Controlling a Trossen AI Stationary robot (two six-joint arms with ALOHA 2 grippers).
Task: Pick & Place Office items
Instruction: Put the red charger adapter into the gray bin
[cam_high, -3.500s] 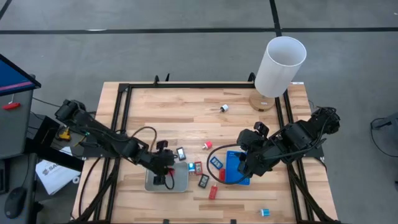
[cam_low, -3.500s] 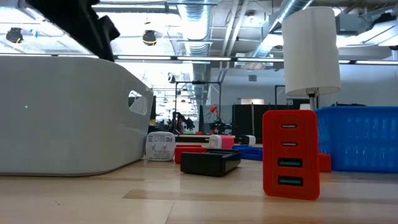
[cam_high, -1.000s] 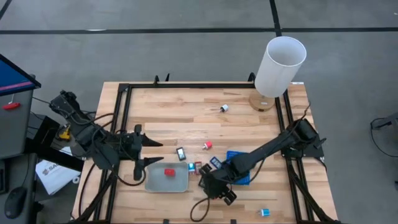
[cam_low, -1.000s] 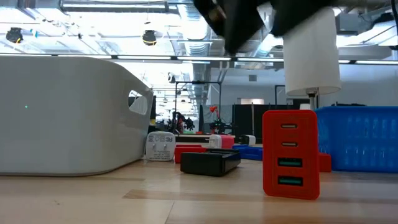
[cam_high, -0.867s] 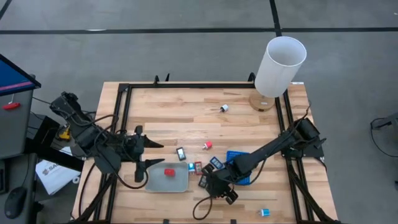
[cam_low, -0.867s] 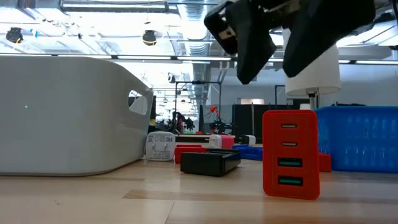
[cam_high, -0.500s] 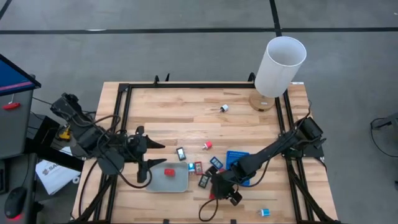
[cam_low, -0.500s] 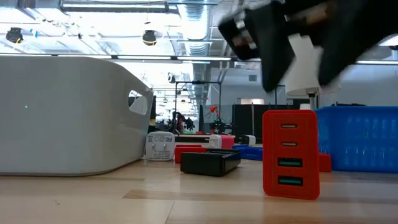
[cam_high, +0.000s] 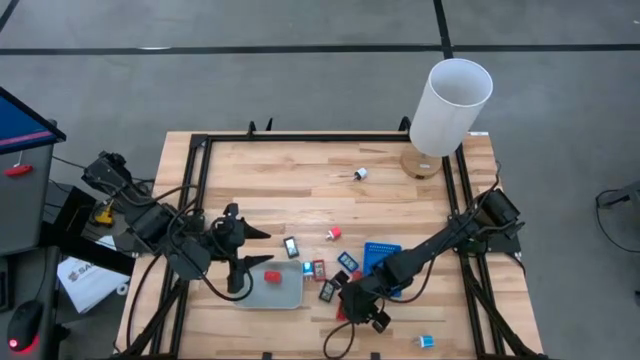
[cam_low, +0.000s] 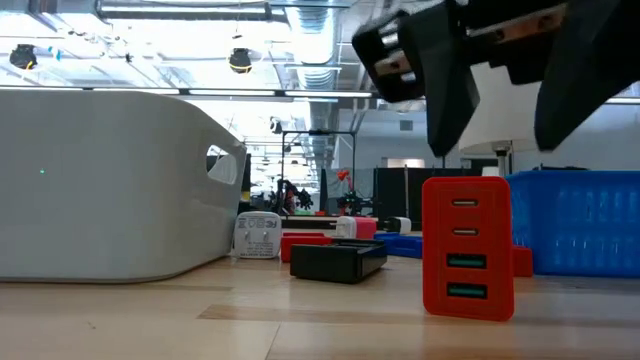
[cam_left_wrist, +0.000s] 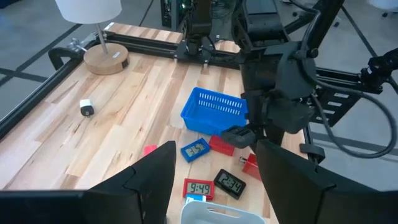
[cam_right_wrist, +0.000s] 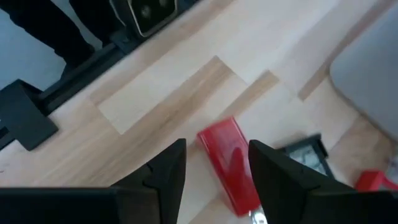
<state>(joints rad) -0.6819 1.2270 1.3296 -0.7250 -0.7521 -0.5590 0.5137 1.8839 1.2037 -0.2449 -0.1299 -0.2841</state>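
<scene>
The red block (cam_high: 344, 311) stands on the wood low and a bit right of the middle of the high view, near the small clocks (cam_high: 327, 291) and the blue basket (cam_high: 380, 256). The right gripper (cam_high: 358, 309) hangs just over it with its fingers apart and nothing in them; to do this well it should come straight down with one finger on each side, then squeeze. The left gripper (cam_high: 243, 259) waits open and empty at the left edge of the grey tray (cam_high: 285, 296), low and left of the middle, where another red piece (cam_high: 271, 276) lies.

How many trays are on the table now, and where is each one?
2. The grey tray lies toward the front, by the left gripper, a red block inside. The blue tray lies right of it, partly under the right arm.
</scene>
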